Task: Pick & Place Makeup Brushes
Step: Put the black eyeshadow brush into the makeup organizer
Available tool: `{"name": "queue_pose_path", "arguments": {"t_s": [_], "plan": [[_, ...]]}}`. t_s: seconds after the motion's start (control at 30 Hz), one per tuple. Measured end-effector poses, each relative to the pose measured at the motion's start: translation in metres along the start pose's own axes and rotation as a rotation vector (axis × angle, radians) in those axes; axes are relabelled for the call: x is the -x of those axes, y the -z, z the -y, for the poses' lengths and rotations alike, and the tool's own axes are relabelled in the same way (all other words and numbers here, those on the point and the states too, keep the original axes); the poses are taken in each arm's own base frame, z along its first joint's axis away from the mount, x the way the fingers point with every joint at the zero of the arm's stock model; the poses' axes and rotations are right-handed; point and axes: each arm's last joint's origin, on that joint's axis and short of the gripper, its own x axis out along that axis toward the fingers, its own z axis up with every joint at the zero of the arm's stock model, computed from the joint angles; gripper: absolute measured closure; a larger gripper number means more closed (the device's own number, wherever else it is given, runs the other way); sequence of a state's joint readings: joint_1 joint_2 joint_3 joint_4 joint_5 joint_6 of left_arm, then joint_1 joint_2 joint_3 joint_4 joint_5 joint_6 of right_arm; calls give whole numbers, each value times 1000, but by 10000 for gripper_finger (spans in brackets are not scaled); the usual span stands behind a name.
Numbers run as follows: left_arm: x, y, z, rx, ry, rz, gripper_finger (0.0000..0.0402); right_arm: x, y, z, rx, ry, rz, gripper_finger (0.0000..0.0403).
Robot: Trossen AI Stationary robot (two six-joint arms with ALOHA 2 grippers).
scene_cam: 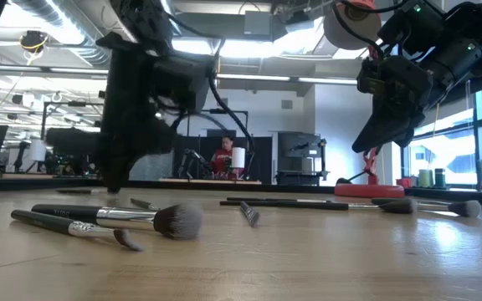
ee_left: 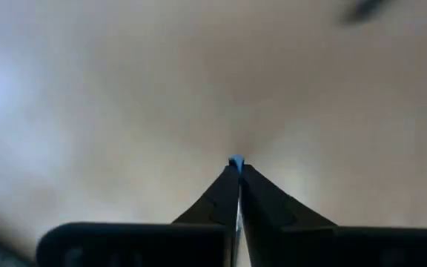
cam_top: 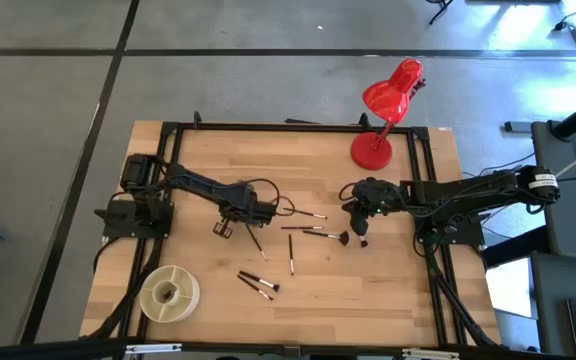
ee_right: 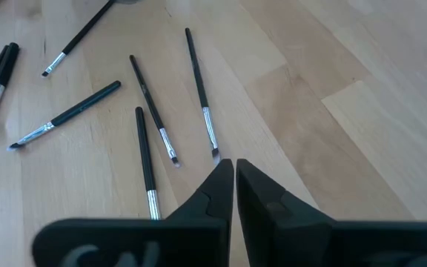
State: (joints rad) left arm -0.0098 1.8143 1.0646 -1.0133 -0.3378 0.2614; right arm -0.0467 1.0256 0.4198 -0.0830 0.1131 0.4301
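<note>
Several thin dark makeup brushes lie flat and scattered on the wooden table, around its middle and toward the near edge. They also show in the right wrist view and the low view. My left gripper is shut and empty, its tips pointing down very close to bare wood, left of the brushes. My right gripper is shut and empty. It hangs above the table, right of the brushes. My left gripper points its shut fingertips down at bare table top. I cannot tell whether they touch the wood. No brush is between the fingers.
A round white container stands at the near left corner. A red desk lamp stands at the far right. One brush with a small head lies nearest the low camera. A person sits in the room behind.
</note>
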Motion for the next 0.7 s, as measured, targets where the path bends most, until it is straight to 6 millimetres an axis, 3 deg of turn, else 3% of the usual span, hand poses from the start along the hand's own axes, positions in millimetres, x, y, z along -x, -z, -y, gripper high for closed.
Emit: {"name": "queue_pose_path", "arguments": {"t_s": [0.1, 0.23, 0.37, 0.5, 0.7], "plan": [[30, 14, -2, 272, -70, 41, 394, 0, 0, 0, 0, 0, -1, 383], [72, 39, 7, 689, -8, 140, 400, 0, 1, 0, -8, 1, -3, 383], [114, 71, 33, 968, 93, 305, 398, 0, 1, 0, -20, 1, -8, 383], [143, 111, 62, 1074, 197, 420, 400, 1, 3, -3, -18, 14, -9, 383], [165, 166, 92, 1057, 364, 529, 399, 1, 5, -6, -22, 32, 5, 383]]}}
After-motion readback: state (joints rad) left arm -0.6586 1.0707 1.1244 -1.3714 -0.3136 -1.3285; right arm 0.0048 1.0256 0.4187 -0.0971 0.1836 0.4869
